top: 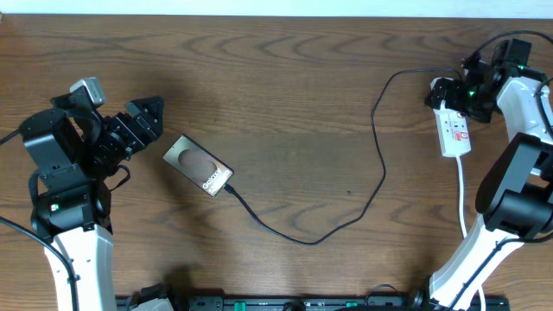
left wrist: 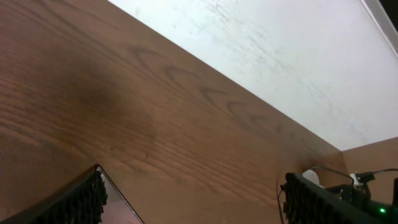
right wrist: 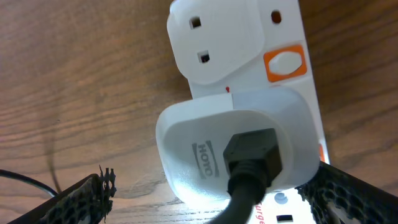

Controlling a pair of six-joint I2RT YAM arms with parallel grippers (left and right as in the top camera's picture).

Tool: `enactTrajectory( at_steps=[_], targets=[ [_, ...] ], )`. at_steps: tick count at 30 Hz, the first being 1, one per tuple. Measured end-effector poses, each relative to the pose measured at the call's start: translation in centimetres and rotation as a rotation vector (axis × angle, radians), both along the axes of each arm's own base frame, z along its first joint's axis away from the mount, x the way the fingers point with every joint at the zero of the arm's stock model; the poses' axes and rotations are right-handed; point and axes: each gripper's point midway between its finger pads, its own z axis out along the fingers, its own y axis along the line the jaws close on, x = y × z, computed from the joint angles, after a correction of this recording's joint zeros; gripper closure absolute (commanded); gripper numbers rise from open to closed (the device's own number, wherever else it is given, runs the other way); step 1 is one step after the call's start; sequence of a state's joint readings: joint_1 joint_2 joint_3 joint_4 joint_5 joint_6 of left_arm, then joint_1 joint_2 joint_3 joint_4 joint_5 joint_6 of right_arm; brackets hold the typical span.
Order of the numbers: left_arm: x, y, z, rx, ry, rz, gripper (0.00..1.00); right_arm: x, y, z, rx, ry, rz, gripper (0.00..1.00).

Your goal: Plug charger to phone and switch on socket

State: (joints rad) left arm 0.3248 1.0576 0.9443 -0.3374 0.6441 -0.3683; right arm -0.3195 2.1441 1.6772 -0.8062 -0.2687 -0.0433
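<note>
The bronze-brown phone [top: 199,166] lies flat left of centre; one corner of it shows in the left wrist view [left wrist: 121,208]. The thin black charger cable [top: 302,239] runs from the phone's near-right end, loops across the table and rises to the white power strip [top: 455,130] at far right. Its tip sits at the phone's end. My left gripper [top: 149,125] is open and empty just left of the phone. My right gripper [top: 448,93] is open over the strip's far end. In the right wrist view [right wrist: 211,199] it straddles the white adapter [right wrist: 205,143], below the orange switch [right wrist: 285,64].
The strip's white cord [top: 464,203] runs toward the near edge beside the right arm's base. A black rail [top: 302,302] lies along the table's front edge. A white wall [left wrist: 280,56] borders the table's far edge.
</note>
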Motion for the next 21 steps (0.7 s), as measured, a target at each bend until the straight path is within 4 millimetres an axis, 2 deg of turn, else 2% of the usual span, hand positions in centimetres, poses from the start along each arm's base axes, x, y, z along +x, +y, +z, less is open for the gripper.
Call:
enactTrajectory(
  at_steps=[21],
  targets=[
    [0.01,0.0,-0.88,-0.012,0.035,0.0,0.12,0.47,-0.26,-0.99,-0.018,-0.029,-0.015,0.01]
  ],
)
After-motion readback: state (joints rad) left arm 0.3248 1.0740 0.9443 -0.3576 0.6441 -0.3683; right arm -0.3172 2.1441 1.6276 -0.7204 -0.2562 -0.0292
